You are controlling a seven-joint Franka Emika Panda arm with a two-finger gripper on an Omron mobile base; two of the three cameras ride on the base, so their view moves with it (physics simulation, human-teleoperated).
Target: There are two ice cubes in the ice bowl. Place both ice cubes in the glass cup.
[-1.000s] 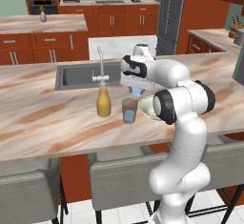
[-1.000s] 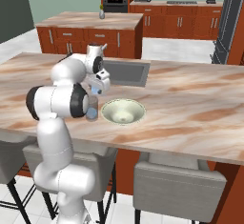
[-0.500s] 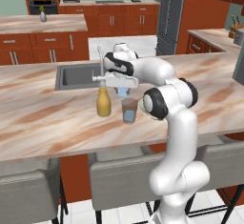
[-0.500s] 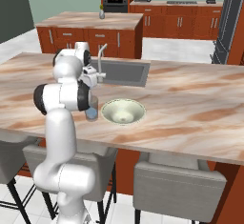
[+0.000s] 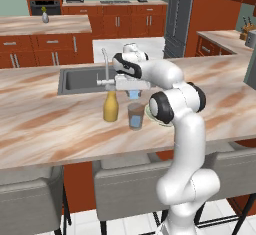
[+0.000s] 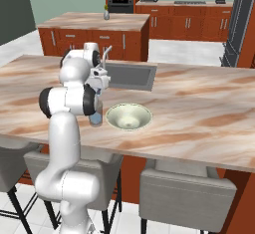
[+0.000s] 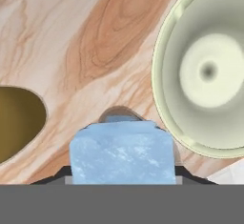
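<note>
The two-finger tool (image 5: 134,92) was clamped on a pale-blue translucent ice cube (image 7: 122,154) and hung directly above the small clear greyish glass cup (image 5: 135,116) on the marbled brown worktop (image 5: 60,124). Pale blue showed at the bottom of that cup. The shallow round cream-green ice bowl (image 6: 129,116) stood just beside the cup, to one side below the tool; the yellow-amber bottle (image 5: 110,106) stood at the opposite side.
</note>
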